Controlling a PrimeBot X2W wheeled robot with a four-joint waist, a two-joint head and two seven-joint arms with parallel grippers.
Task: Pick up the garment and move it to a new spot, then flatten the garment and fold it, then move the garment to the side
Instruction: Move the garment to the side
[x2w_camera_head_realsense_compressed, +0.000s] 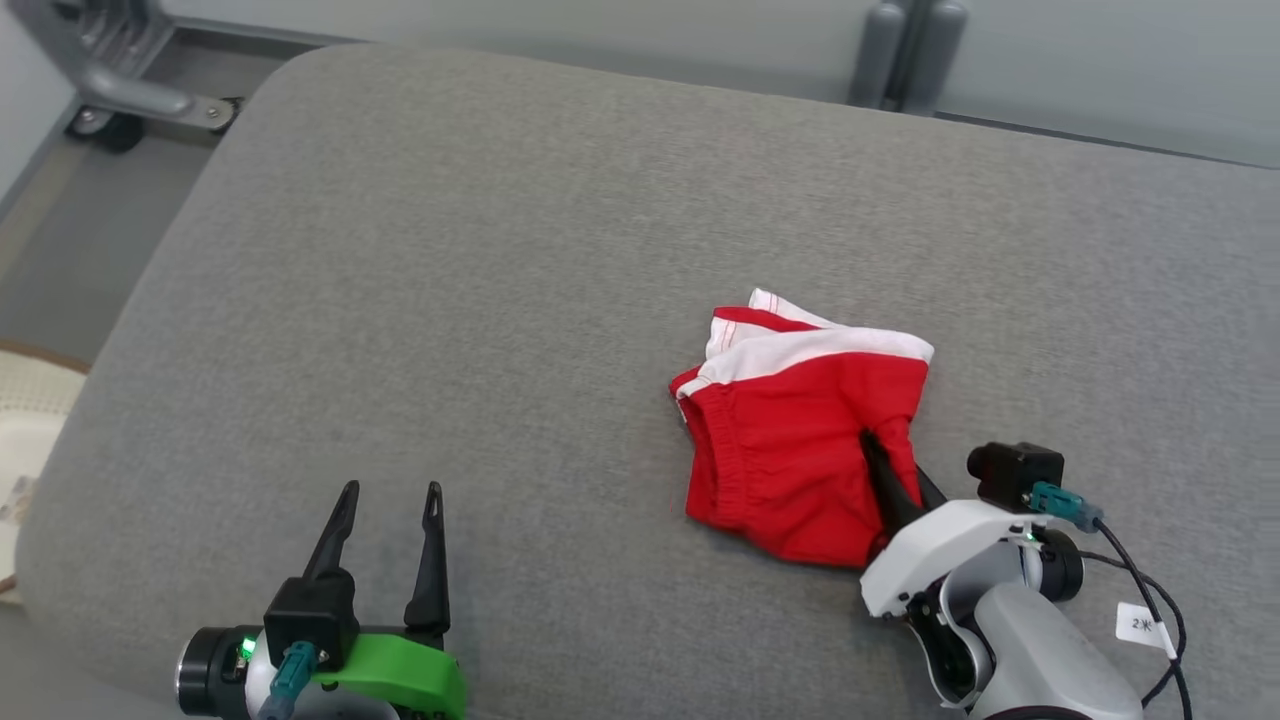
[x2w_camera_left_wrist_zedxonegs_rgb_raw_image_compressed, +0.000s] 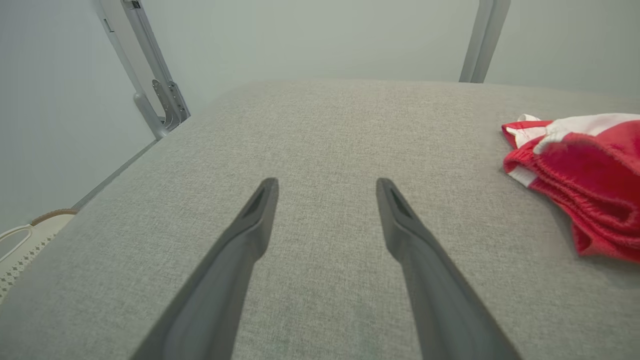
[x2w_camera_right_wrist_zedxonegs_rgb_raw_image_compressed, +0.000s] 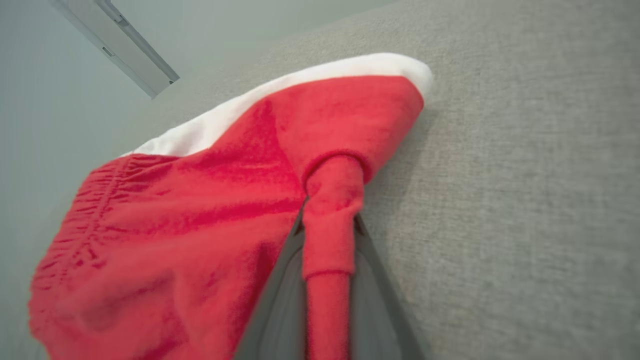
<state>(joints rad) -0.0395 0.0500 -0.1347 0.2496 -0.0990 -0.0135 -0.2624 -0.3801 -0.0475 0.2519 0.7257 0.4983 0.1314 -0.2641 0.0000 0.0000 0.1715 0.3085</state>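
It looked like a bare test room or lab rather than a home: a worktop (x2w_camera_head_realsense_compressed: 480, 280) padded in plain grey fabric, blank pale walls (x2w_camera_left_wrist_zedxonegs_rgb_raw_image_compressed: 300, 40), a grey metal frame (x2w_camera_head_realsense_compressed: 130, 90) on a castor (x2w_camera_head_realsense_compressed: 118, 132), and two grey posts (x2w_camera_head_realsense_compressed: 885, 50) behind.

we read only a "2" followed by an unclear mark, on a small white tag (x2w_camera_head_realsense_compressed: 1141, 624).

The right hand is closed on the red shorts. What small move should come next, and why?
Probably lift the right hand a little, so the shorts rise off the cushion. A fold of red cloth is pinched between its fingers, the shorts lie folded on the cushion, and the left hand is open, apart from them.
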